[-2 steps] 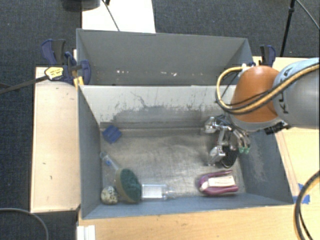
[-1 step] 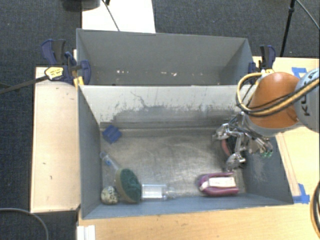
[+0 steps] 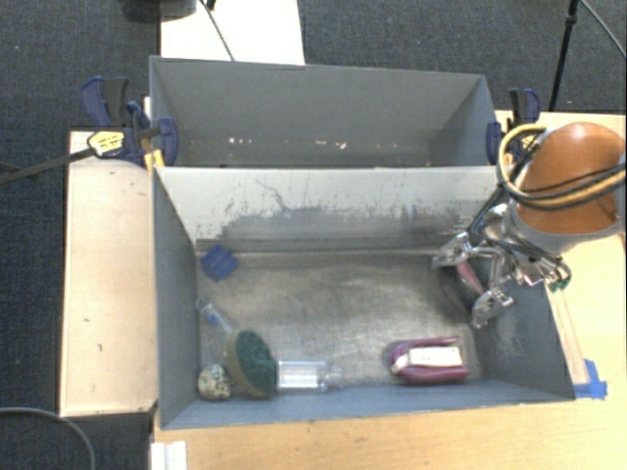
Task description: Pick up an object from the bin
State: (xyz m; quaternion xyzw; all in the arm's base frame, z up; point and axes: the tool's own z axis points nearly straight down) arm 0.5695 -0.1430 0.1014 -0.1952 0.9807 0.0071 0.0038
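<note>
My gripper hangs low at the right end of the bin, close to the right wall, with its two metal fingers spread apart and open. A small dark and pinkish shape shows between them; I cannot tell what it is. The nearest loose thing is a magenta oblong object with a white label, lying on the bin floor near the front wall, below and left of the gripper and apart from it.
At the front left corner lie a dark green round pad, a clear plastic tube, a speckled little ball and a clear scrap. A small blue block sits by the left wall.
</note>
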